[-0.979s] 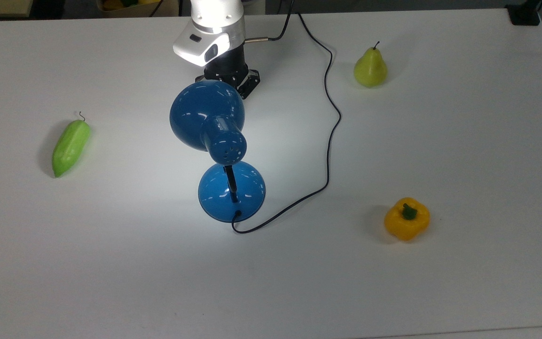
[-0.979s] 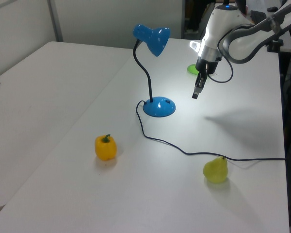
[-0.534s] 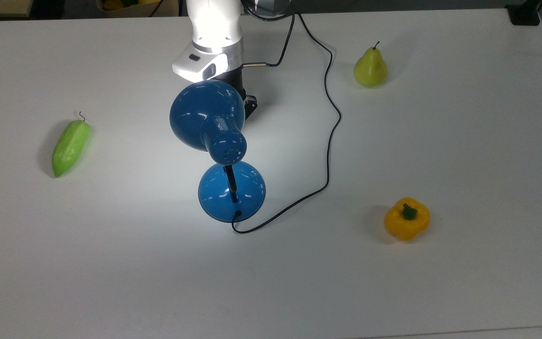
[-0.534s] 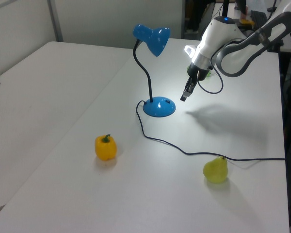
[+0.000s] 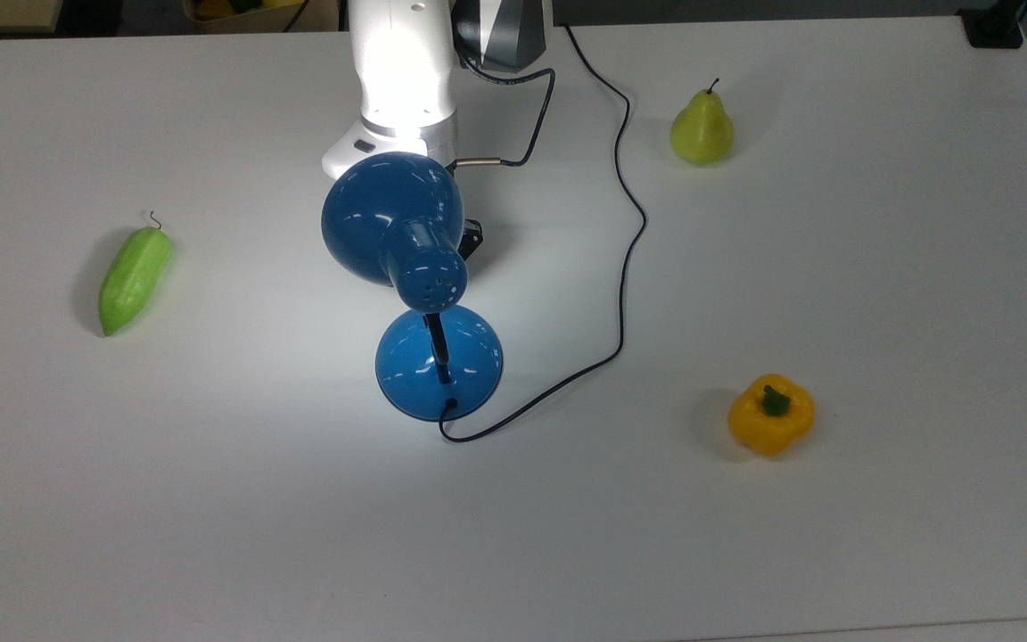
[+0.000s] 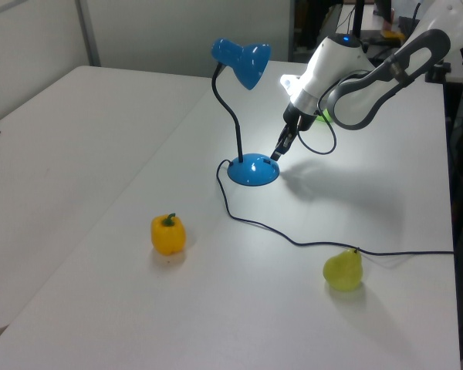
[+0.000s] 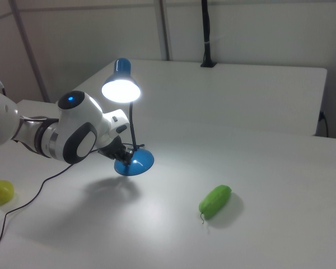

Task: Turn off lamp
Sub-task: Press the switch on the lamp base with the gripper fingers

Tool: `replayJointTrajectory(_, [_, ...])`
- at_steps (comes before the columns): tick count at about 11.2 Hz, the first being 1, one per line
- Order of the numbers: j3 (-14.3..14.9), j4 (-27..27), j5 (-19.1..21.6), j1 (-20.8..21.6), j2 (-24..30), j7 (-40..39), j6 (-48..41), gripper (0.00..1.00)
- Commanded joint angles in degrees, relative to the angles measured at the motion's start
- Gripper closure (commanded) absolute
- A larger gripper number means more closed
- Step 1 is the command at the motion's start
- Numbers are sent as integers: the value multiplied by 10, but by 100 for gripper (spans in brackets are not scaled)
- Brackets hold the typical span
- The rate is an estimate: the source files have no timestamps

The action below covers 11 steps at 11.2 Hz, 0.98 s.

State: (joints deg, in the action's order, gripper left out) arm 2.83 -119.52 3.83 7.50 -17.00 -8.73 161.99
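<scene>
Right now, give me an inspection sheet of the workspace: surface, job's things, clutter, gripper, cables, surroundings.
Surface: white table, bright pool of light around the lamp's base.
Job's things: blue lamp, upright and lit in the right view; domed base flat on the table.
Clutter: green cucumber, pear, yellow pepper, all apart from the lamp.
Gripper: gripper low beside the base's edge in the left view, tilted toward it; contact unclear.
Cables: black cord snakes from the base across the table toward the far edge, passing near the pear.
Surroundings: second white table, light wall with a vertical post.
</scene>
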Motion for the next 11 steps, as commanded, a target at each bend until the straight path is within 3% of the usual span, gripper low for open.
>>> replayJointTrajectory(1, [1,21,-9,0,-20,13,18,100])
replayJointTrajectory(11, [1,24,-9,0,-36,13,22,100])
